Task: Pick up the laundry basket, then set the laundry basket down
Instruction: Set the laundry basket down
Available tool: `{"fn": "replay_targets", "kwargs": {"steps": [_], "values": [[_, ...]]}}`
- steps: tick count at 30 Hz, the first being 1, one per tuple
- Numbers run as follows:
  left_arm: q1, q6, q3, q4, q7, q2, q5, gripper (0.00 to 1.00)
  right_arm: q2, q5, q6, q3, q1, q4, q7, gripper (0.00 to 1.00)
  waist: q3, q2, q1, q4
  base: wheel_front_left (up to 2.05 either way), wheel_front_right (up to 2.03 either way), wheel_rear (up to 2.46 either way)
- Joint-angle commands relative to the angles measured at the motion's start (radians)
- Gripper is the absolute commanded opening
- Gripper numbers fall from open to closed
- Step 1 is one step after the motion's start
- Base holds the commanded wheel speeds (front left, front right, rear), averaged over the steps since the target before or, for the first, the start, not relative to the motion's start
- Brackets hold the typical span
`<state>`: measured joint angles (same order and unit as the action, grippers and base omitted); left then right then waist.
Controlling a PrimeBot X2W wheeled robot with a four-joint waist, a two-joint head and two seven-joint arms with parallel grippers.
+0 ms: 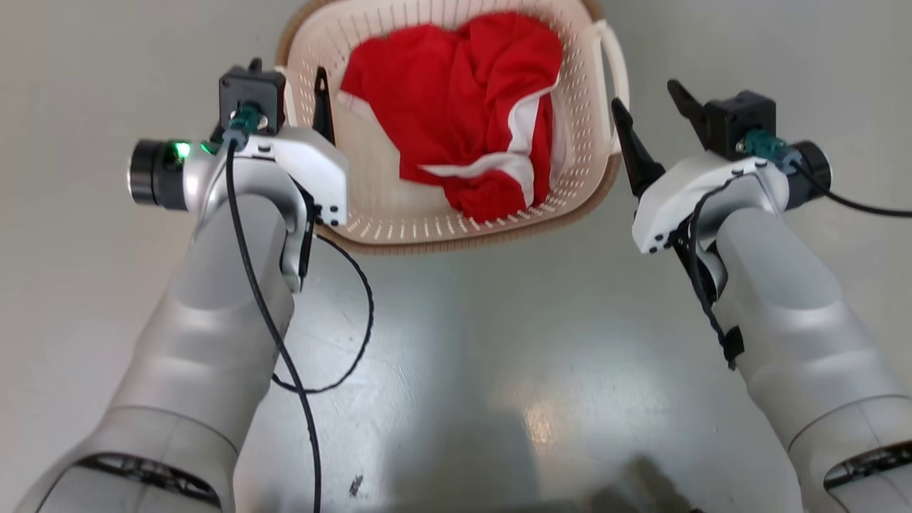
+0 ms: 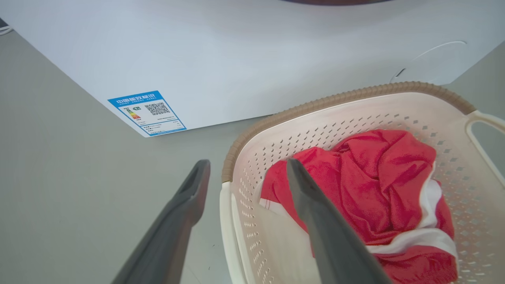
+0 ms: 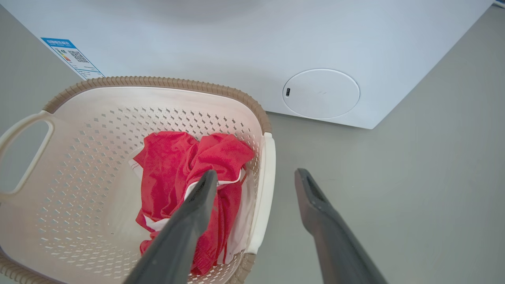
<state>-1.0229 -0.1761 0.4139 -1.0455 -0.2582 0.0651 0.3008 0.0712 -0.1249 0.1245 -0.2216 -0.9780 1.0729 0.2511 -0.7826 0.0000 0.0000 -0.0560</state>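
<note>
Laundry basket [image 1: 420, 217] sits on the grey floor [image 1: 463, 342] between the two grippers, with a red-and-white garment [image 1: 463, 92] bunched inside. Left gripper [image 2: 247, 162]: fingers wide apart, empty, straddling the left handle [image 2: 225, 221], one finger over the garment and one outside the wall; cannot tell if they touch it. Right gripper [image 3: 256, 172]: likewise spread and empty, the right handle [image 3: 265, 185] lying between its fingers in its wrist view. Beyond both sets of fingertips, close behind the basket, stands a white washing machine [image 2: 236, 59] with a blue label [image 2: 146, 113] and a round cover [image 3: 320, 94].
</note>
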Motion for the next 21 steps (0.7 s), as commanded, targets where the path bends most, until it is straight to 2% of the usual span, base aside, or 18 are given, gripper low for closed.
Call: {"fn": "replay_targets", "kwargs": {"steps": [1, 6, 21], "values": [[0.050, 0.012, -0.038, 0.041, -0.004, 0.023, 0.008, 1.00, -0.021, -0.002, 0.006, -0.011, 0.058, -0.026, 0.011, 1.00, 0.056, 0.0000, 0.0000, -0.001, 0.00, 0.00, 0.00], [0.105, 0.035, -0.073, 0.075, -0.004, 0.017, 0.009, 1.00, -0.021, 0.000, 0.006, -0.006, 0.089, -0.048, 0.011, 1.00, 0.130, 0.0000, 0.0000, -0.002, 0.00, 0.00, 0.00], [0.332, 0.121, -0.232, 0.197, -0.004, 0.002, -0.005, 1.00, -0.021, 0.047, 0.006, 0.043, 0.255, -0.164, 0.011, 1.00, 0.453, 0.0000, 0.0000, 0.006, 0.00, 0.00, 0.00]]}}
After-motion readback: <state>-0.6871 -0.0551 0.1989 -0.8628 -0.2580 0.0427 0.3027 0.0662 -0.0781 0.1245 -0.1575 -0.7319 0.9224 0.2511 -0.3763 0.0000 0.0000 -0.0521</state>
